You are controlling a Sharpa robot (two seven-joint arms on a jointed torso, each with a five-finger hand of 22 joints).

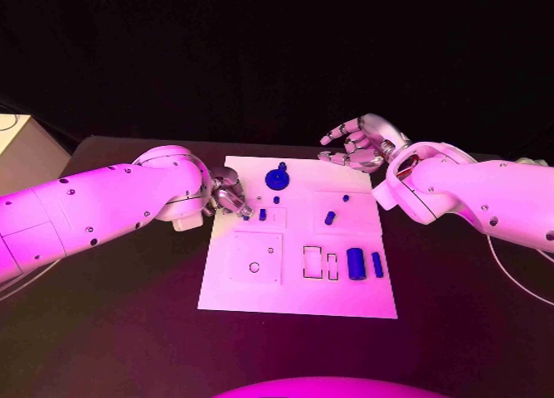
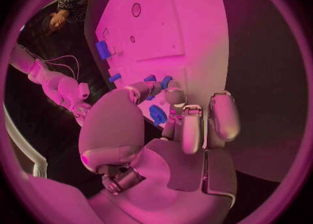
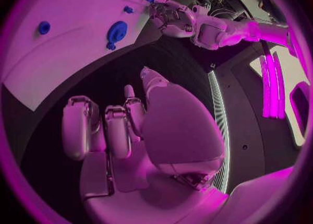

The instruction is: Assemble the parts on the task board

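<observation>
The white task board [image 1: 247,286] lies in the middle of the table. A round blue gear-like part [image 1: 277,177] stands near its far edge, small blue pegs [image 1: 263,214] [image 1: 330,218] sit mid-board, and two blue cylinders [image 1: 355,263] lie near the right edge. My left hand [image 1: 225,196] hovers at the board's left edge beside the pegs, fingers partly curled and apart, holding nothing. In the left wrist view its fingertips [image 2: 175,96] hang over blue parts [image 2: 158,114]. My right hand [image 1: 358,143] floats above the far right corner, loosely curled and empty; the gear [image 3: 117,31] lies to its left.
A pale box [image 1: 17,149] stands at the table's far left. Outlined recesses [image 1: 313,261] and a ring-shaped hole [image 1: 253,267] mark the board's near half. Dark tabletop surrounds the board.
</observation>
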